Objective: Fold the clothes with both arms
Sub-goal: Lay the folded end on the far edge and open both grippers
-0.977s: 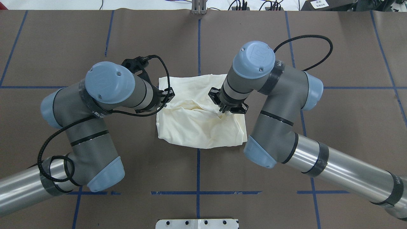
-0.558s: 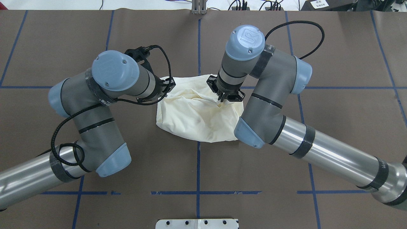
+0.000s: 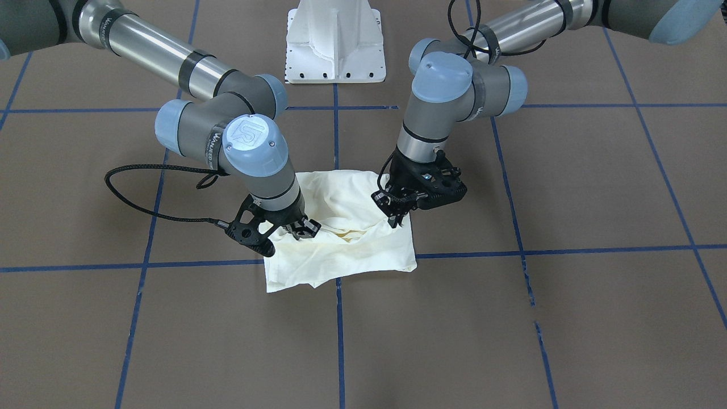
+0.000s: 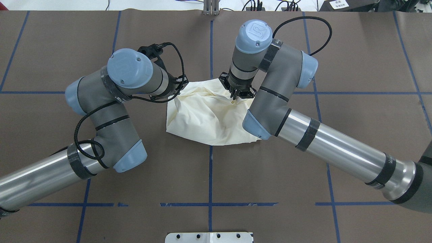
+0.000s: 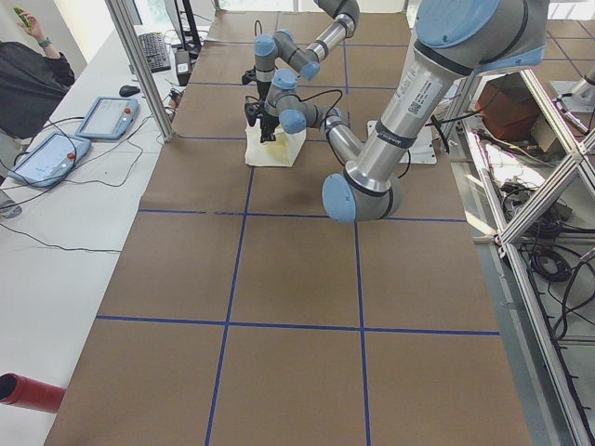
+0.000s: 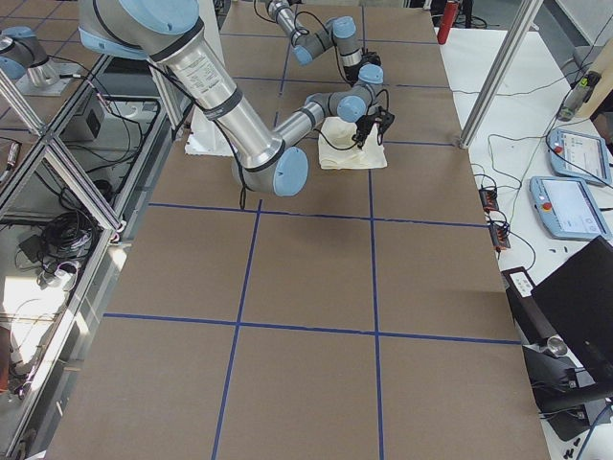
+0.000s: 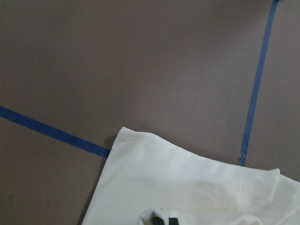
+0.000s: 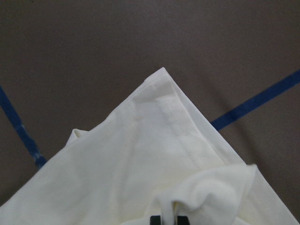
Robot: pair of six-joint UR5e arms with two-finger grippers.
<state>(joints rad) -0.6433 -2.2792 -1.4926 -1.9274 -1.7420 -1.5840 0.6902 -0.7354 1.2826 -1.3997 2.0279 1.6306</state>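
The clothes, one cream shirt (image 4: 206, 118), lie bunched and partly folded at the table's middle, plain side showing (image 3: 346, 250). My left gripper (image 3: 396, 220) is shut on a pinch of the shirt's lifted edge; in the overhead view it is mostly hidden under its wrist (image 4: 178, 90). My right gripper (image 4: 235, 98) is shut on another pinch of the same edge, seen on the other side in the front-facing view (image 3: 295, 230). Both wrist views show cream fabric gathered at the fingertips (image 7: 161, 219) (image 8: 168, 218), with a flat layer of the shirt and brown table beyond.
Blue tape lines (image 4: 210, 50) grid the brown table. The white pedestal base (image 3: 335, 40) stands at the robot's side. A person (image 5: 28, 74) and control tablets (image 5: 102, 116) are at the white bench past the table's far side.
Both grippers have carried the pinched edge away from the robot, toward the shirt's far edge. The shirt's near part has been drawn over and its outline has shrunk.
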